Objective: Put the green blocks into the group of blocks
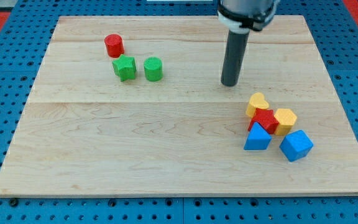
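Task not yet begun: green star block (pixel 123 67) and green cylinder (pixel 153 69) sit upper left, far from the lower-right group (pixel 277 128) (my tip (pixel 230 83), jawless, touches nothing).

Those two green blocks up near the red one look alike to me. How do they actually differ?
The green star block has a notched, star-like outline; the green cylinder is round. The star block sits right beside the red cylinder, while the green cylinder stands a little apart on the view's right, nearer my tip. Both are the same green, similar in size, and far from the group at the view's lower right.
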